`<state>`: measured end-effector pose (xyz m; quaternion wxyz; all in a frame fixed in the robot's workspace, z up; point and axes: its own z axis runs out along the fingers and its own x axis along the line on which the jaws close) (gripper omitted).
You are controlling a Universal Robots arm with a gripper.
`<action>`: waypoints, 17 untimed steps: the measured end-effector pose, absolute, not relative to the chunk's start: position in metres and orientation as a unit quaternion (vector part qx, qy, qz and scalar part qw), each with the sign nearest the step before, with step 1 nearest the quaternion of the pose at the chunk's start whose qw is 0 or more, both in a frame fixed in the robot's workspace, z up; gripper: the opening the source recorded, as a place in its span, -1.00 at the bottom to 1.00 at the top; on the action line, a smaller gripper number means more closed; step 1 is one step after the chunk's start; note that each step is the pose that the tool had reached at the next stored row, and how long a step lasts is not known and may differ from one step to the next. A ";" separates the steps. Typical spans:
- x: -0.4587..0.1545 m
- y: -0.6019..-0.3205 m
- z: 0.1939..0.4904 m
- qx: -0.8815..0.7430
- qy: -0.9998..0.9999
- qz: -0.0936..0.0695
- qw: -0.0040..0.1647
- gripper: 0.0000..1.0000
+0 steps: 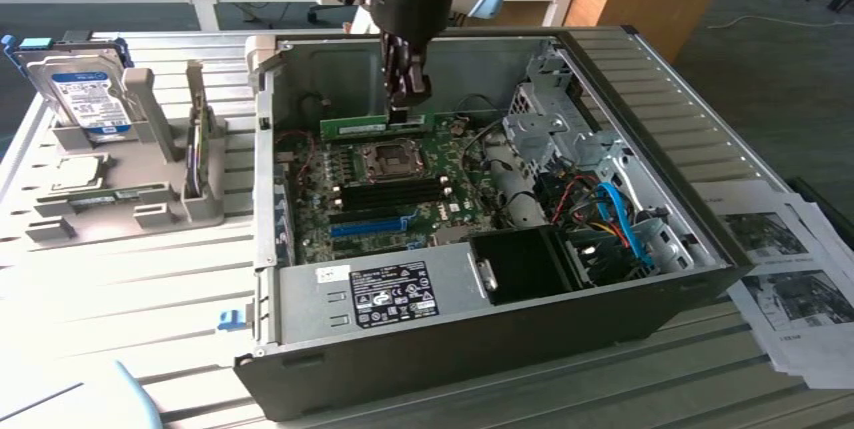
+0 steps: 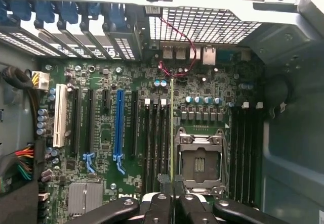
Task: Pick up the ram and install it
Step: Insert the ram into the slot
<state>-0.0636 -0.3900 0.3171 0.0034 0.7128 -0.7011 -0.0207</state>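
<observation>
The jaws are clenched on the upper edge of the ram (image 1: 378, 127). The green stick hangs lengthwise over the motherboard (image 1: 387, 194), on the far side of the empty processor socket (image 1: 390, 157). In the wrist view the ram (image 2: 172, 128) stands edge-on beside a row of black memory slots (image 2: 156, 138), next to the socket. Whether it touches the board cannot be told. Around it is the opened computer case (image 1: 641, 99), lying on the slatted surface (image 1: 134, 289). At the exterior view's left, a grey holder (image 1: 120, 214) carries a hard drive (image 1: 83, 99).

Green ram (image 1: 354, 128), blue slot (image 2: 119, 125), black fingers (image 2: 163, 204)
</observation>
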 end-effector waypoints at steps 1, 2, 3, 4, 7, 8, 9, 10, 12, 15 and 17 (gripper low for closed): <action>-0.064 -0.390 0.316 0.713 -0.701 -0.021 0.003 -0.77; -0.064 -0.390 0.314 0.713 -0.701 -0.021 0.003 -0.77; -0.064 -0.390 0.313 0.713 -0.701 -0.021 0.003 -0.77; -0.064 -0.390 0.311 0.713 -0.701 -0.021 0.003 -0.77; -0.064 -0.390 0.307 0.713 -0.701 -0.021 0.003 -0.77; -0.064 -0.390 0.305 0.713 -0.701 -0.021 0.003 -0.77; -0.064 -0.390 0.304 0.713 -0.701 -0.021 0.003 -0.77; -0.064 -0.390 0.302 0.713 -0.701 -0.021 0.003 -0.77; -0.064 -0.390 0.299 0.713 -0.701 -0.021 0.003 -0.77; -0.064 -0.390 0.295 0.713 -0.701 -0.021 0.003 -0.77; -0.064 -0.390 0.293 0.713 -0.701 -0.021 0.003 -0.77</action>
